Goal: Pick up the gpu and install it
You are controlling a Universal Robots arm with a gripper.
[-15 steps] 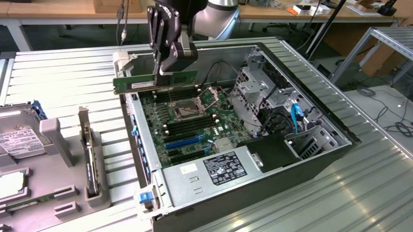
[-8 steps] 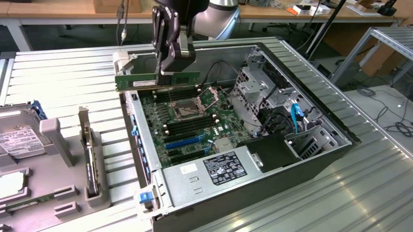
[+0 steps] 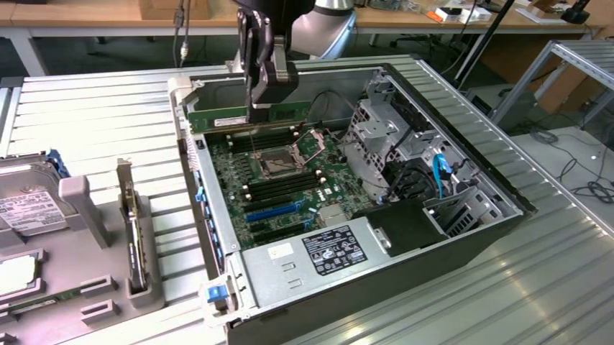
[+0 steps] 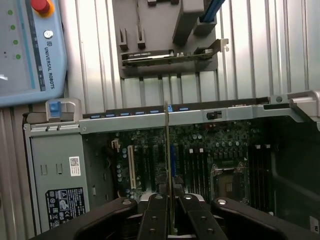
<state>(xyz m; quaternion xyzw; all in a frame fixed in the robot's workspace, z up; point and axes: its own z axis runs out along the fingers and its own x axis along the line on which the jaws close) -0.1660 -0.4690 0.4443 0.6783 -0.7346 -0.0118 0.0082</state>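
**RAM stick [image 3: 287,113] held above the motherboard [image 3: 331,180]**

The claw [image 3: 261,102] pinches the RAM stick over the motherboard edge farthest from the power supply [image 3: 317,251]. The exterior view shows its green face. The wrist view shows it edge-on [image 4: 166,150], a thin line.

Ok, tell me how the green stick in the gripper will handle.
The RAM stick seems stiff: it juts level from the gripper without sagging. Thin edge-on, so probably light, and likely fragile if twisted.
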